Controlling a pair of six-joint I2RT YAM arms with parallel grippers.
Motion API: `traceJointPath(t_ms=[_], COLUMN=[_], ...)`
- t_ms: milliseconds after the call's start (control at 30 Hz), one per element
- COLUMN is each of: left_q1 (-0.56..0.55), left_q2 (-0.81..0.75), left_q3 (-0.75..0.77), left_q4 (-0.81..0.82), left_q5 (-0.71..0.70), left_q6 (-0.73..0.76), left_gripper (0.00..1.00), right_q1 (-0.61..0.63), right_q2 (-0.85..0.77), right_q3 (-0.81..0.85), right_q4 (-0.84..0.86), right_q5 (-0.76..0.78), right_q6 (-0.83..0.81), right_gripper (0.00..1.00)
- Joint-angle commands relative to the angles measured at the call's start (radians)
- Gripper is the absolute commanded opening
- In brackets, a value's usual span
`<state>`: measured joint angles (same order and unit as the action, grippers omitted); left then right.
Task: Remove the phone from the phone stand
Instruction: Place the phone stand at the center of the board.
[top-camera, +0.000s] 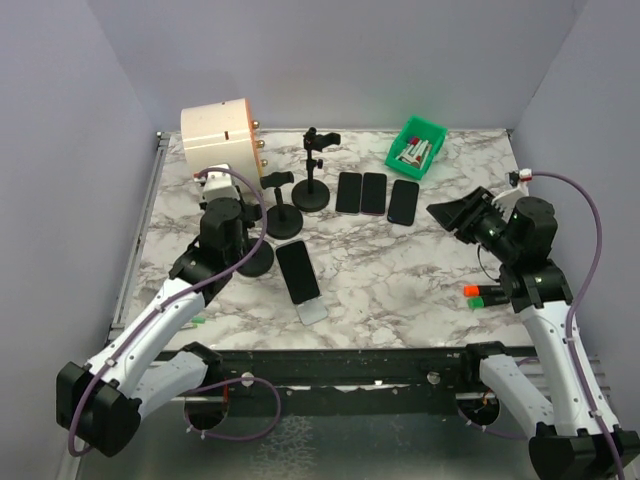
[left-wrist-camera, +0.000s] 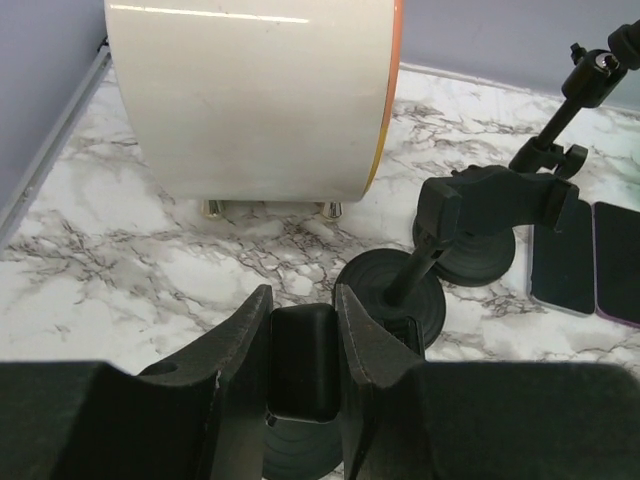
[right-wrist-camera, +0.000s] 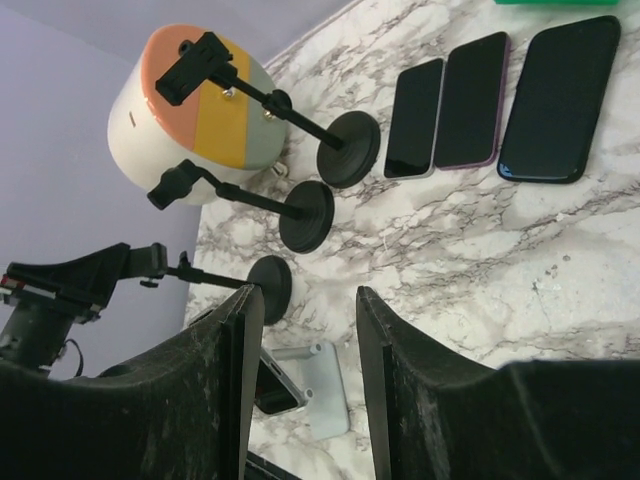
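The left gripper (left-wrist-camera: 303, 303) is clamped on the black clamp head (left-wrist-camera: 300, 365) of a pole stand (top-camera: 258, 263). The phone (top-camera: 298, 270) leans on a small grey stand (top-camera: 313, 311) just right of that gripper. The right gripper (top-camera: 462, 214) hangs well to the phone's right, its fingers apart and empty.

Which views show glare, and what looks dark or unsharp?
Left wrist view: a glare streak along the top of the white drum; the left gripper and the black block it grips are dark. Right wrist view: the right gripper is dark too; the three phones are sharp. Top external view: even light, faint shadows.
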<state>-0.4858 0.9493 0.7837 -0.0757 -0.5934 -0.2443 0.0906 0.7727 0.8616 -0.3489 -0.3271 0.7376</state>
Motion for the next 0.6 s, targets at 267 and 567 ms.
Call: traceJointPath(t_ms=[267,567], left_q1=[0.027,0.027], left_q2=[-0.035,-0.101], left_q3=[-0.039,-0.067], left_q4=[0.14,0.095], left_q5=[0.061,0.108], left_q6=[-0.071,-0.084], left_gripper=[0.04,0.47], right_q1=[0.182,0.66], right_q2=[0.148,0.389], right_q3=[0.085,0.2], right_q4=[0.032,0.034], right_q5=[-0.133,0.268], right_q6=[-0.277,-0.365], right_gripper=[0.6,0.77])
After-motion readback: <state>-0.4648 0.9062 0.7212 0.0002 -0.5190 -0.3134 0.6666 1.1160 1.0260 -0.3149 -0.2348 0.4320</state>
